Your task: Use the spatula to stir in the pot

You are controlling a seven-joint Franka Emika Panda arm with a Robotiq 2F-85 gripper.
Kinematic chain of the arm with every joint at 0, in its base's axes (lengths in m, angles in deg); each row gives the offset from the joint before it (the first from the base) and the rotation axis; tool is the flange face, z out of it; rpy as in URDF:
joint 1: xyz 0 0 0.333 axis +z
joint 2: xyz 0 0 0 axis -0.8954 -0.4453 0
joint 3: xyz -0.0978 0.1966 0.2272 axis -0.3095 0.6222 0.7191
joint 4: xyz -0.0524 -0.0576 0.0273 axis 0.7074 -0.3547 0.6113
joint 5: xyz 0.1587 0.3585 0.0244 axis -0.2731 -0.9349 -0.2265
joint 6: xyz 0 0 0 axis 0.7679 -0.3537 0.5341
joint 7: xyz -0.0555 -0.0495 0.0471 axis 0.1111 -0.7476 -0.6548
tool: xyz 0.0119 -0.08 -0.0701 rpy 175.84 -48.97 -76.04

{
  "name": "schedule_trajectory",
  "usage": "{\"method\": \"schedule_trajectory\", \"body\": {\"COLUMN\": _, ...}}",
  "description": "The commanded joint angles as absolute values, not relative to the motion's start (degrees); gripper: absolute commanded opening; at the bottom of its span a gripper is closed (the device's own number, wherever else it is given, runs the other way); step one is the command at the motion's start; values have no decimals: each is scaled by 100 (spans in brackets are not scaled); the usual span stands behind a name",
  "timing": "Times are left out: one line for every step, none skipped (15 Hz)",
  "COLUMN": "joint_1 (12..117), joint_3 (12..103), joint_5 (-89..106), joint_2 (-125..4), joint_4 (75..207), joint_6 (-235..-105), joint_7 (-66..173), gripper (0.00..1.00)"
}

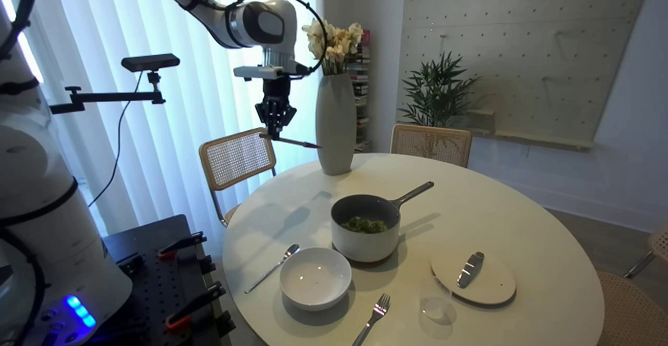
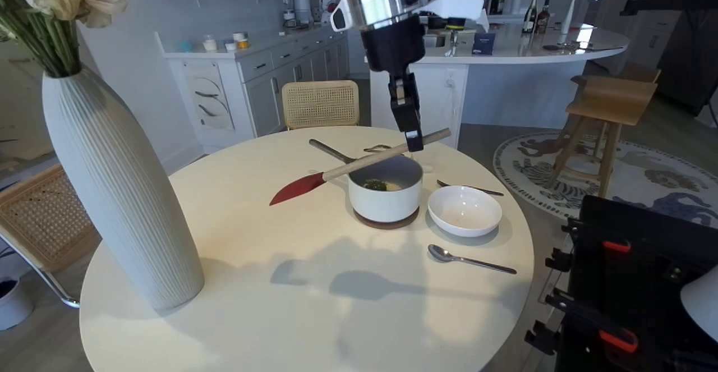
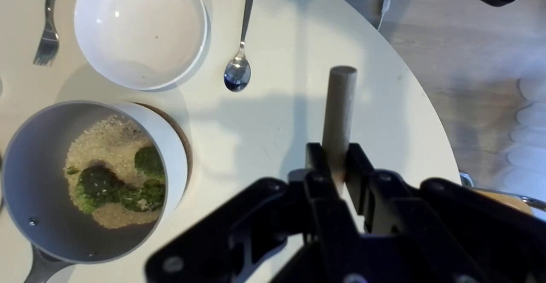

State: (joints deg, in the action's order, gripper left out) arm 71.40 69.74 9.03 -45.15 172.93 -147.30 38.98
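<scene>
My gripper (image 1: 274, 133) is shut on the spatula's pale wooden handle (image 3: 340, 103). It holds the spatula (image 1: 293, 141) in the air above the table, nearly level, with the red head (image 2: 298, 188) a little lower. The gripper also shows in an exterior view (image 2: 414, 143) and the wrist view (image 3: 334, 157). The head is hidden in the wrist view. The pot (image 1: 365, 241) stands upright on the table, white outside and grey inside, with green pieces and grain in it. In the wrist view the pot (image 3: 170, 146) lies left of the gripper. The spatula is outside the pot.
A tall white vase (image 1: 335, 127) with flowers stands near the spatula's head. A white bowl (image 1: 315, 278), a spoon (image 1: 274, 267), a fork (image 1: 373, 317), a clear glass (image 1: 437, 307) and a pale round board (image 1: 493, 288) are on the round table (image 2: 241, 316). Chairs surround it.
</scene>
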Motion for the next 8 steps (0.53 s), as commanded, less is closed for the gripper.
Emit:
{"method": "schedule_trajectory", "body": {"joint_1": 7127, "joint_3": 6969, "joint_5": 674, "joint_2": -4827, "joint_4": 17479, "joint_6": -15390, "joint_7": 3549, "gripper": 4}}
{"method": "schedule_trajectory", "body": {"joint_1": 7141, "joint_3": 6994, "joint_5": 647, "joint_2": -4935, "joint_4": 17496, "joint_6": -15543, "joint_7": 3494, "gripper": 4}}
{"method": "schedule_trajectory", "body": {"joint_1": 7157, "joint_3": 7019, "joint_5": 655, "joint_2": -5058, "joint_4": 17484, "joint_6": -15659, "joint_7": 3490, "gripper": 4}}
{"method": "schedule_trajectory", "body": {"joint_1": 7185, "joint_3": 7053, "joint_5": 671, "joint_2": -5210, "joint_4": 17435, "joint_6": -15757, "joint_7": 3510, "gripper": 4}}
{"method": "schedule_trajectory", "body": {"joint_1": 7202, "joint_3": 7078, "joint_5": 674, "joint_2": -5318, "joint_4": 17418, "joint_6": -15870, "joint_7": 3558, "gripper": 4}}
{"method": "schedule_trajectory", "body": {"joint_1": 7217, "joint_3": 7109, "joint_5": 666, "joint_2": -5429, "joint_4": 17408, "joint_6": -15999, "joint_7": 3580, "gripper": 4}}
{"method": "schedule_trajectory", "body": {"joint_1": 7229, "joint_3": 7126, "joint_5": 671, "joint_2": -5545, "joint_4": 17412, "joint_6": -16200, "joint_7": 3672, "gripper": 4}}
{"method": "schedule_trajectory", "body": {"joint_1": 7245, "joint_3": 7148, "joint_5": 693, "joint_2": -5667, "joint_4": 17393, "joint_6": -16374, "joint_7": 3740, "gripper": 4}}
